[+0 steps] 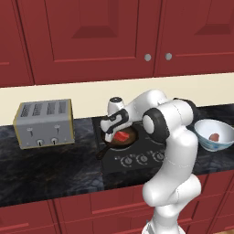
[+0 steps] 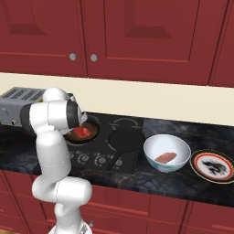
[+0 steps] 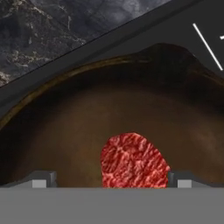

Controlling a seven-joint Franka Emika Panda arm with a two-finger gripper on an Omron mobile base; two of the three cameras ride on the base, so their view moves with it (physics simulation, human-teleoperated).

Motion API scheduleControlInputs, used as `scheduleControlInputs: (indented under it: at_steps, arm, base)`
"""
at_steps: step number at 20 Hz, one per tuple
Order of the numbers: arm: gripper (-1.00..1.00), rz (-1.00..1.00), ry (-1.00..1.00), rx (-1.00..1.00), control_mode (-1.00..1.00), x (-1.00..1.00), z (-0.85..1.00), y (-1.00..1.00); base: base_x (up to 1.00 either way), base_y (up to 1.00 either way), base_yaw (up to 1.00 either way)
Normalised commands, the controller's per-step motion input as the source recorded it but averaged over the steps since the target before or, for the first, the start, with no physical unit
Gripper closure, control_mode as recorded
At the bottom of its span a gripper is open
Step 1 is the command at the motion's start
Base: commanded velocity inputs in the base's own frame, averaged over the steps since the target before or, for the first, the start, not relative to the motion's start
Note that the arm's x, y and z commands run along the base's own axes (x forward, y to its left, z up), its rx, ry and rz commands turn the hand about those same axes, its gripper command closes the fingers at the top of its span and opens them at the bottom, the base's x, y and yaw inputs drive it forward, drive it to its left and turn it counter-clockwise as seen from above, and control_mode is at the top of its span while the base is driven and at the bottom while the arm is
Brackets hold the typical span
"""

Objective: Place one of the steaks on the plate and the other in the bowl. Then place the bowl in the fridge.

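Steak [image 3: 134, 161] in the pan, gripper [image 3: 111, 178] spread wide over it.
I lower straight, centring both fingertips [image 3: 41, 178] astride the meat before closing; the pan [image 3: 87, 118] rim sits near. Plate [image 2: 213, 165] waits beyond the bowl [image 2: 167, 153], which already holds the other steak [image 2: 165, 157].

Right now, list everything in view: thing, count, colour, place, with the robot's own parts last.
steaks: 2, red to pink; one in the brown frying pan, one in the bowl
bowl: 1, white with blue pattern, counter right of the stove
plate: 1, white with dark and red rim, right of the bowl
frying pans: 2; brown on the stove's left, dark beside it
stove: 1, black, knobs in front
toaster: 1, silver, counter left
cabinets: red, above and below
pincer: 1, open, fingertips either side of the pan's steak, arm white
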Motion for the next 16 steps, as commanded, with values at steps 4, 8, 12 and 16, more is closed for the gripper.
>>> scheduleControlInputs:
  at_steps: [4,8,12,16]
  arm:
    - [-1.00,0.00,0.03,0.00,-1.00,0.06,-0.20,0.00]
    - [-1.00,0.00,0.00,0.00,-1.00,0.11,-0.14,0.00]
    - [-1.00,0.00,0.00,0.00,-1.00,0.14,-0.08,-0.01]
    - [-1.00,0.01,0.00,0.00,-1.00,0.12,-0.04,-0.06]
  base:
    - [0.00,0.00,0.00]
    - [0.00,0.00,0.00]
    - [0.00,0.00,0.00]
    - [0.00,0.00,0.00]
